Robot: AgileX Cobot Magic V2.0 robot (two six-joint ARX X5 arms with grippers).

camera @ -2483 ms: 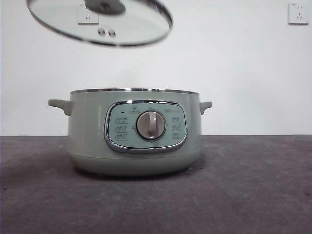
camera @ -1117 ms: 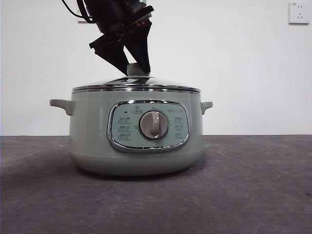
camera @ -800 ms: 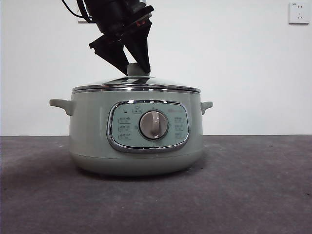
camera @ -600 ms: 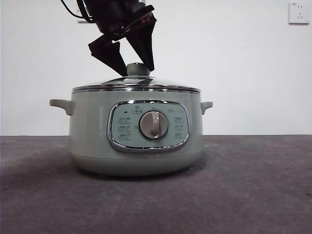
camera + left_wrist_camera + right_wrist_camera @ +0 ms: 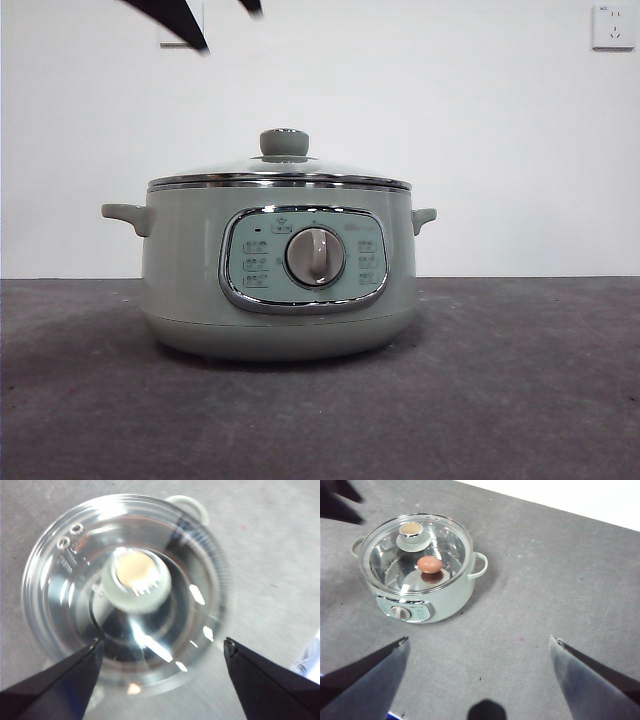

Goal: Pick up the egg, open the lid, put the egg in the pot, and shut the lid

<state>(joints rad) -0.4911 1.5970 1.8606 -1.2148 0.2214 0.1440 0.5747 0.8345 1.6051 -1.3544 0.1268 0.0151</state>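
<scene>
You see the pot (image 5: 278,280) on a dark grey tabletop (image 5: 520,390) before a white wall (image 5: 480,130). The lid (image 5: 280,172) sits closed, the egg (image 5: 430,564) inside. Left claw (image 5: 160,652) hangs wide above the knob (image 5: 136,579); right claw (image 5: 479,646) spread wide, well apart.

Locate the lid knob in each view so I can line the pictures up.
Front view: the knob stands on top of the lid, centred over the pot.
Left wrist view: knob at the lid's middle, beyond the open left gripper.
Right wrist view: knob on the lid, beside the egg seen through the glass.
Shared landmark: the lid's steel rim.
</scene>
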